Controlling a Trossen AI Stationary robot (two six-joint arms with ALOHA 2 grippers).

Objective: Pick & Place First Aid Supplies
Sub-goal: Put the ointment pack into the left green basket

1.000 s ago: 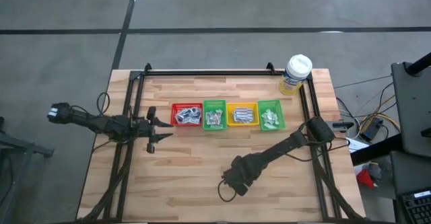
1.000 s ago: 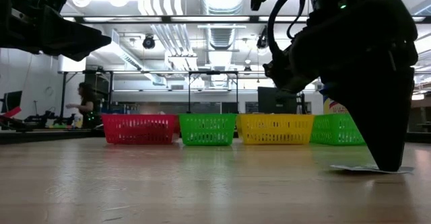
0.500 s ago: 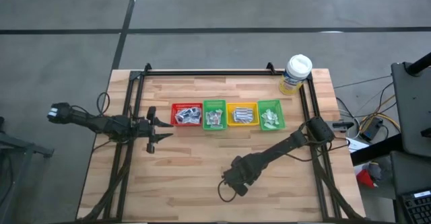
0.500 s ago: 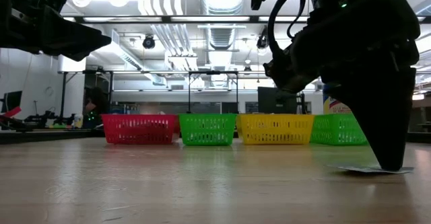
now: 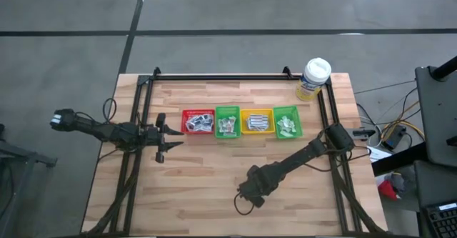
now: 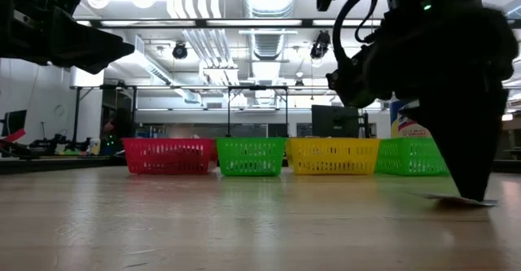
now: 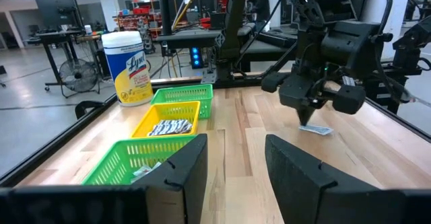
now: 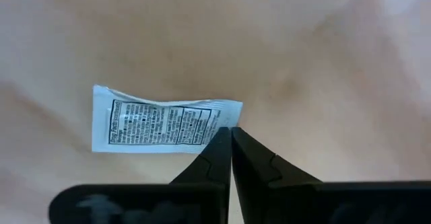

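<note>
Packet (image 8: 165, 122), white with black print, is tilted, just lifting off the wooden table (image 5: 207, 174) near its front edge, one corner pinched by the right gripper (image 8: 230, 135), whose fingers are pressed together on it. Left gripper (image 7: 232, 158) hovers by the red bin (image 5: 198, 121), jaws apart, holding nothing. Green bin (image 5: 227, 122), yellow bin (image 5: 256, 121), second green bin (image 5: 287, 122) in a row; wipes bottle (image 5: 314, 78) at the back corner.

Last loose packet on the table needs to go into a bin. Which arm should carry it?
Right. The right hand is already low over the table, fingers shut on the packet edge. The left hand waits open beside the red bin, far from it.
</note>
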